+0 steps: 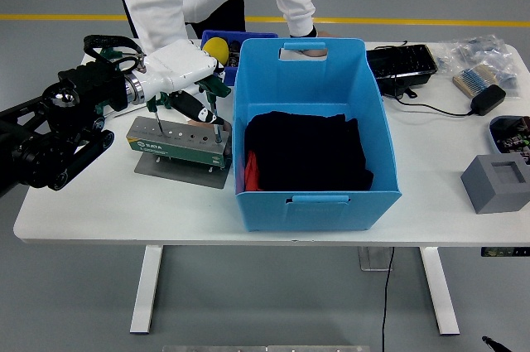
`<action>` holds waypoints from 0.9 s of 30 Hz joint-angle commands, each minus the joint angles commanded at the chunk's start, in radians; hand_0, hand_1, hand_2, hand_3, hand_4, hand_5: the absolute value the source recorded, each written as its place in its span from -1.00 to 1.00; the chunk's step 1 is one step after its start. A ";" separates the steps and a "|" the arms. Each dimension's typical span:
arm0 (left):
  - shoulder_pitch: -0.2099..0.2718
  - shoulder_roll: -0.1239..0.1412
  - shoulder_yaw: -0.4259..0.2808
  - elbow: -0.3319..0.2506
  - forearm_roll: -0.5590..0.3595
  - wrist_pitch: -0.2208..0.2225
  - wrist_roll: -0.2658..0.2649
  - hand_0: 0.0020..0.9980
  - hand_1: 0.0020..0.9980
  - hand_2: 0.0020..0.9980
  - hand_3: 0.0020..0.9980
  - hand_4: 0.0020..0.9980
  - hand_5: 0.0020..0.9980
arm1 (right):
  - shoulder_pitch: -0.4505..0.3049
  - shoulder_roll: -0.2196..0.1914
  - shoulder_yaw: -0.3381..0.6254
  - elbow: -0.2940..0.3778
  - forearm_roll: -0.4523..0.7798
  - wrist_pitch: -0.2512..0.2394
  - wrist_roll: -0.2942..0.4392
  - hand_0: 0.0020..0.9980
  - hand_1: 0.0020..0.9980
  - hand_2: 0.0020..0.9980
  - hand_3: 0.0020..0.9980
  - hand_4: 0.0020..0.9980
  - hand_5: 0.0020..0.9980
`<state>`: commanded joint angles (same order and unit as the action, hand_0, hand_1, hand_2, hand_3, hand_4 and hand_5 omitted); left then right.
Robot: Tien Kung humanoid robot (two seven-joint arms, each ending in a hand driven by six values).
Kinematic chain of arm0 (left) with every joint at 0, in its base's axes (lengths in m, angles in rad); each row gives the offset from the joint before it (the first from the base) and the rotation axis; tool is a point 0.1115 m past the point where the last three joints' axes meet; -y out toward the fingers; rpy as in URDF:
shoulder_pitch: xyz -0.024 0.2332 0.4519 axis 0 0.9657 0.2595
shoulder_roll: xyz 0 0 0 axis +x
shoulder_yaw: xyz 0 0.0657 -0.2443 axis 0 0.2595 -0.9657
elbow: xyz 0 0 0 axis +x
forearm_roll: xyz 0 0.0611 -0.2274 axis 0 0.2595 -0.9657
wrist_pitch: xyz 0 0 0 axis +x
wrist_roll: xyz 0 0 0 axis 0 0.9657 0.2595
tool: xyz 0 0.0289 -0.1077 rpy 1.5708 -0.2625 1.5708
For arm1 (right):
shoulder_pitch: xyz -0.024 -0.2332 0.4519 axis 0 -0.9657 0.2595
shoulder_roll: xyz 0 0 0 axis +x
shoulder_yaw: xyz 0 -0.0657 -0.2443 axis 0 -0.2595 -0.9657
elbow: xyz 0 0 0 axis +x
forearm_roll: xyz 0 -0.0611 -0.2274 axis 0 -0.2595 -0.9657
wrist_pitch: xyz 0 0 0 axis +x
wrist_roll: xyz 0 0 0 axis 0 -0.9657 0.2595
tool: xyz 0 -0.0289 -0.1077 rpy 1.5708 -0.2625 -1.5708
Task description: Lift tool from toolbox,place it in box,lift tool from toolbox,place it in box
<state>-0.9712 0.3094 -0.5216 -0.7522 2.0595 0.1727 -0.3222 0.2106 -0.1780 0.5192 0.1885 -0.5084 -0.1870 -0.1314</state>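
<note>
A green toolbox on a grey metal plate stands left of the big blue box. A few tools stand upright in its top, one with a green handle. My white left hand hovers just above the toolbox's rear. Its fingers point right toward the green handle, the thumb is stretched out below, and nothing is in its grasp. Inside the blue box lie a black cloth and something red. A person stands at the far side, one hand at the box's far rim.
A small blue bin with a yellow object sits behind the toolbox. On the right are a black tray, a brush, a black adapter with its cable, plastic bags and a grey block.
</note>
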 joint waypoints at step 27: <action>-0.015 -0.013 0.014 0.053 -0.025 -0.020 0.004 -0.51 -0.79 -0.73 -0.67 1.00 0.17 | 0.010 -0.005 -0.016 -0.001 0.025 -0.002 0.007 0.24 0.21 0.35 0.14 0.66 0.38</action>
<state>-0.9863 0.2966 -0.5077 -0.6995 2.0348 0.1523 -0.3178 0.2207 -0.1829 0.5034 0.1877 -0.4830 -0.1893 -0.1243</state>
